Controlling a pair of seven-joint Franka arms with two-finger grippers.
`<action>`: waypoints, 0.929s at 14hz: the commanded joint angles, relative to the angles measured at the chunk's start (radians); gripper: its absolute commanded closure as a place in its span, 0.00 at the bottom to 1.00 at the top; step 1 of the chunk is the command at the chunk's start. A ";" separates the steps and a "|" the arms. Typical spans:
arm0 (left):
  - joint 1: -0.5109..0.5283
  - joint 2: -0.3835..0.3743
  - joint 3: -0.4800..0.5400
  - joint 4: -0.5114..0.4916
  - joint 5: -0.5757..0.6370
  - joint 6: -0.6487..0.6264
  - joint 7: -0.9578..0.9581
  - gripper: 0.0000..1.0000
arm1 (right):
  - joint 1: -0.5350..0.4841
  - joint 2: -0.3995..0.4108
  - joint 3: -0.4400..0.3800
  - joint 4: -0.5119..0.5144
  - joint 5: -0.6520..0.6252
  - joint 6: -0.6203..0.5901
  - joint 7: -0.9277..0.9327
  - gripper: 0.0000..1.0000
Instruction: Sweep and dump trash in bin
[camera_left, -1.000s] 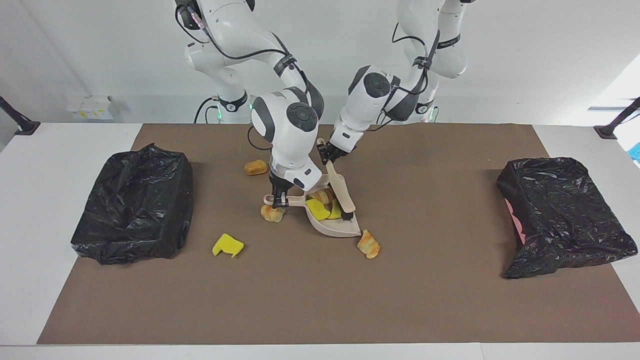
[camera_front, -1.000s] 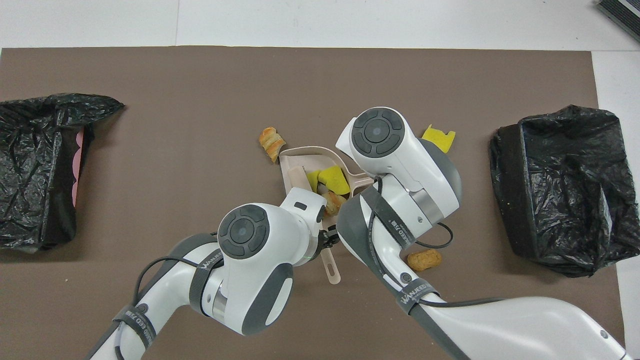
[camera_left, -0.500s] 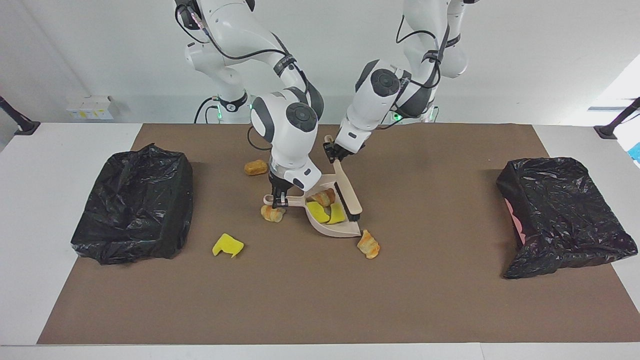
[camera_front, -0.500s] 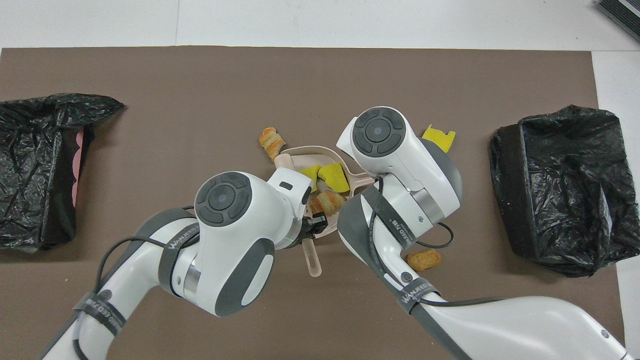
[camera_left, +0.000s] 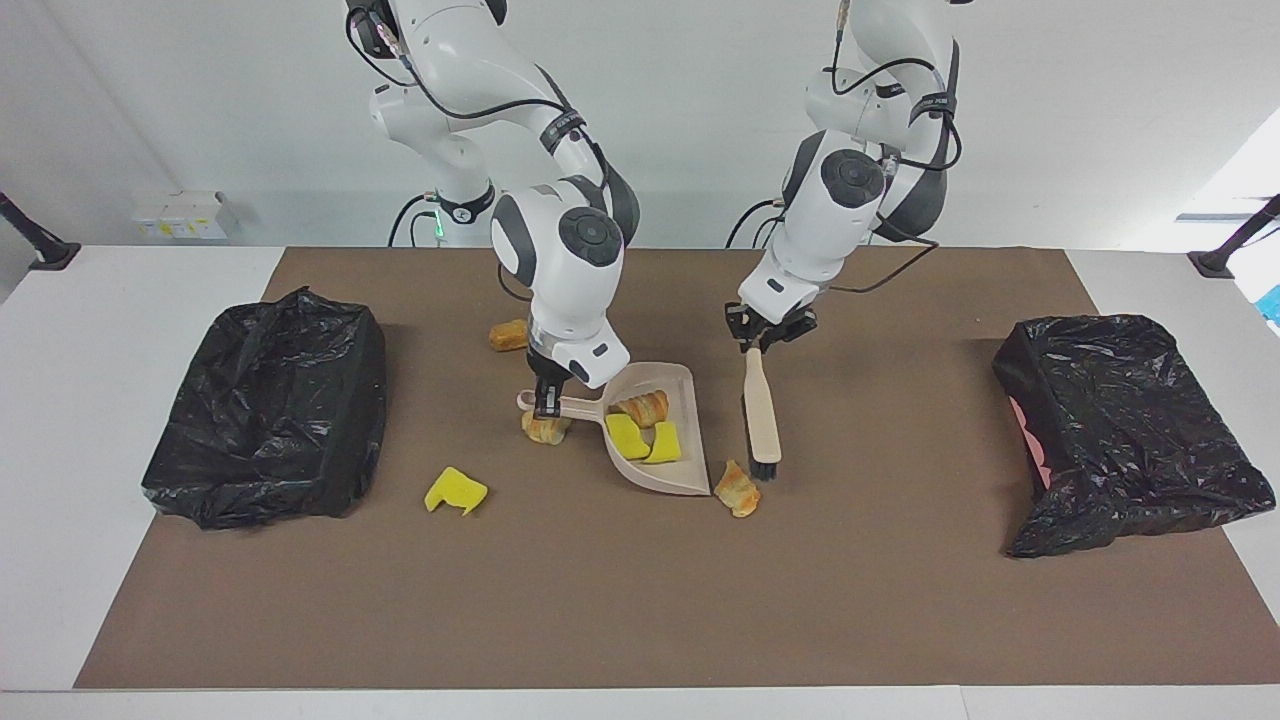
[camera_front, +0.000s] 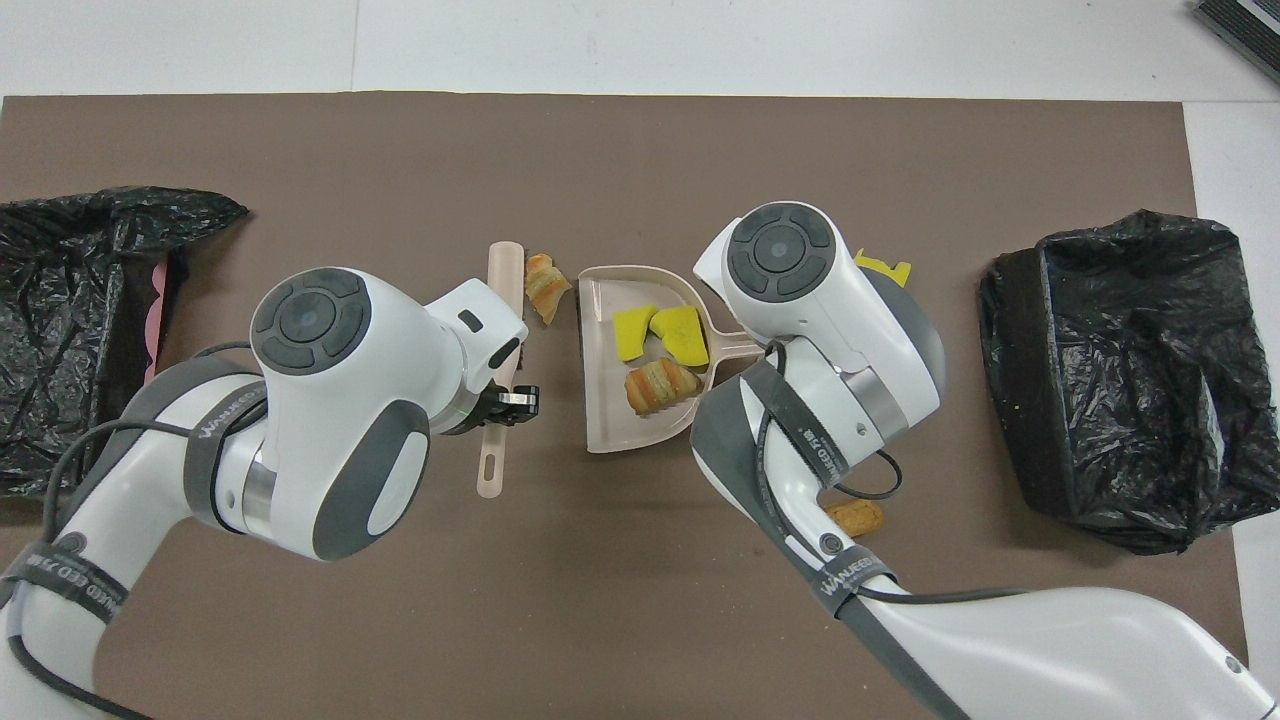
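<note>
Mat (camera_left: 880, 590) open toward edge, croissant (camera_left: 737, 488) wedged between dustpan (camera_left: 672, 470) (raised) and brush (camera_left: 763, 415)

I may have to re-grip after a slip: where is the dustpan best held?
By its thin straight handle, which juts sideways from the dustpan toward the right arm's end of the table. Come from straight above, fingers across the handle, as the right gripper does; the scoop looks too wide.

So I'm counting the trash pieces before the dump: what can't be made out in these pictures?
- Overhead view: the right arm's wrist covers the right gripper, the dustpan handle, the roll beside it, and most of the yellow wedge.
- Facing view: the right arm hides part of the brown roll.
- Both views: black liner folds hide the insides of the right-end bin and the left-end bin.
</note>
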 joint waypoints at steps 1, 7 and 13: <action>0.029 0.128 -0.011 0.145 0.048 -0.037 0.053 1.00 | -0.027 -0.019 0.008 -0.007 -0.003 0.003 0.076 1.00; 0.071 0.186 -0.014 0.132 0.024 -0.014 0.161 1.00 | -0.042 -0.008 0.010 -0.013 -0.003 0.029 0.106 1.00; -0.055 0.135 -0.026 0.061 -0.154 -0.015 0.136 1.00 | -0.033 -0.008 0.013 -0.039 -0.003 0.029 0.086 1.00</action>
